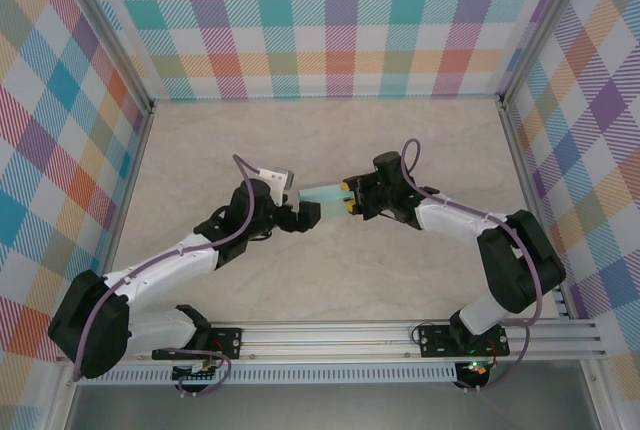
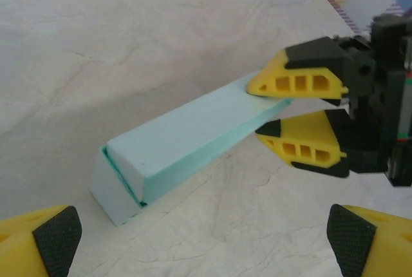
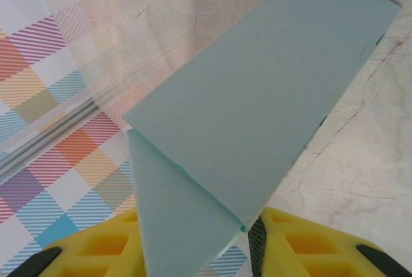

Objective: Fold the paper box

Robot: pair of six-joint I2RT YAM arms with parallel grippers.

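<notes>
We see the paper box (image 2: pixel 187 142) as a long, shallow, pale aqua block, tilted at mid-table with its low end, flap slightly ajar, on the table (image 2: pixel 129 45). Our right gripper (image 2: pixel 265 113) pinches the raised end between narrowed yellow fingers. Our left gripper (image 1: pixel 303 214) gapes wide just beside the low end, holding nothing.

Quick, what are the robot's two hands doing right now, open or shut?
Left gripper: open, holding nothing.
Right gripper: shut on one end of the paper box.
</notes>
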